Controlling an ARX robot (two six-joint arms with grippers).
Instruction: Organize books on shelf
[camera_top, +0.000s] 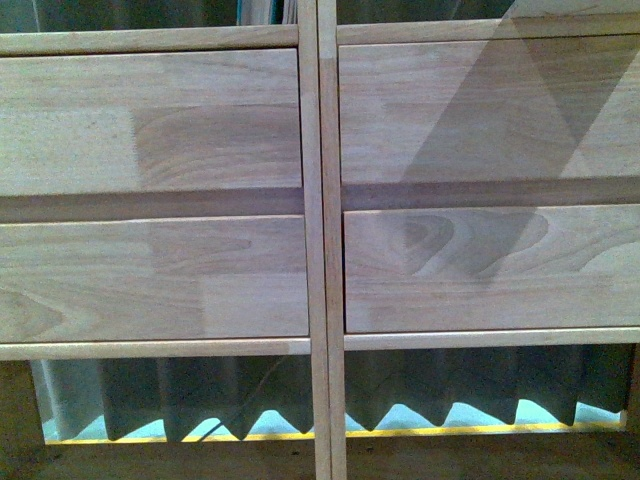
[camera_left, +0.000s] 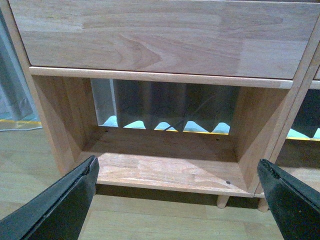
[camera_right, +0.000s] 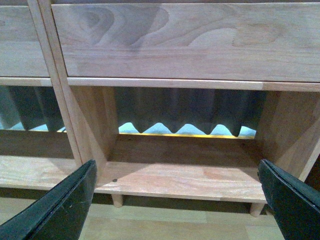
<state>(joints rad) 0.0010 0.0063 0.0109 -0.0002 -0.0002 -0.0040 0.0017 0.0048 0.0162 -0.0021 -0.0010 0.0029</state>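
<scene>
The light-wood shelf (camera_top: 320, 240) fills the front view, with its central divider and four flat drawer fronts. At the very top edge, slivers of upright spines (camera_top: 262, 10) show above the left drawers; they are too cut off to identify. My left gripper (camera_left: 177, 172) is open and empty, facing the bare lower left compartment (camera_left: 165, 170). My right gripper (camera_right: 177, 172) is open and empty, facing the bare lower right compartment (camera_right: 185, 175). Neither gripper shows in the front view. No book shows in either wrist view.
A dark pleated curtain (camera_top: 200, 395) hangs behind the open-backed lower compartments, with a yellow strip at the floor. Short peg legs (camera_right: 117, 200) stand on pale wood flooring (camera_left: 150, 222). A grey curtain (camera_left: 12, 100) shows left of the shelf.
</scene>
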